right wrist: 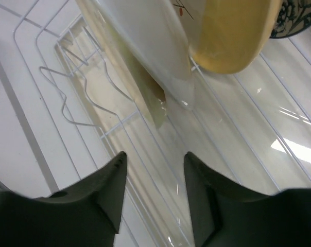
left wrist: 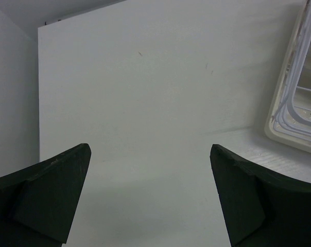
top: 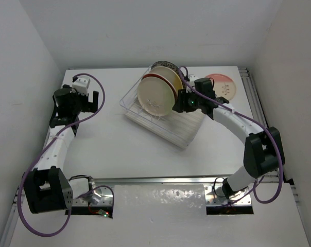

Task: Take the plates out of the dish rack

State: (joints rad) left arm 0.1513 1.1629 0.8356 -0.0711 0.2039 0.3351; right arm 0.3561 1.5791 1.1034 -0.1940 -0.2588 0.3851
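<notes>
"4 round plates point(top: 155, 96) stand upright in the clear-plastic, wire-divided dish rack point(top: 176, 131) on the white worktop point(top: 109, 149); 1 pink round plate point(top: 221, 84) lies flat at far right."
"And the claws?"
"Right claw point(right wrist: 155, 159) narrowly parted, empty, beside the standing plates. Left claw point(left wrist: 150, 149) wide, empty, well apart."

"Where was there room to pass?"

"Over the bare table point(top: 119, 149), left and near of the dish rack point(top: 185, 131). The rack's near-right half was open too."

"And what blocked the way?"

"The standing plates point(top: 155, 96) filled its far-left end, with the wire dividers point(right wrist: 68, 98) beneath. A pink plate point(top: 220, 85) lay flat at far right, beside the right arm point(top: 238, 123)."
</notes>
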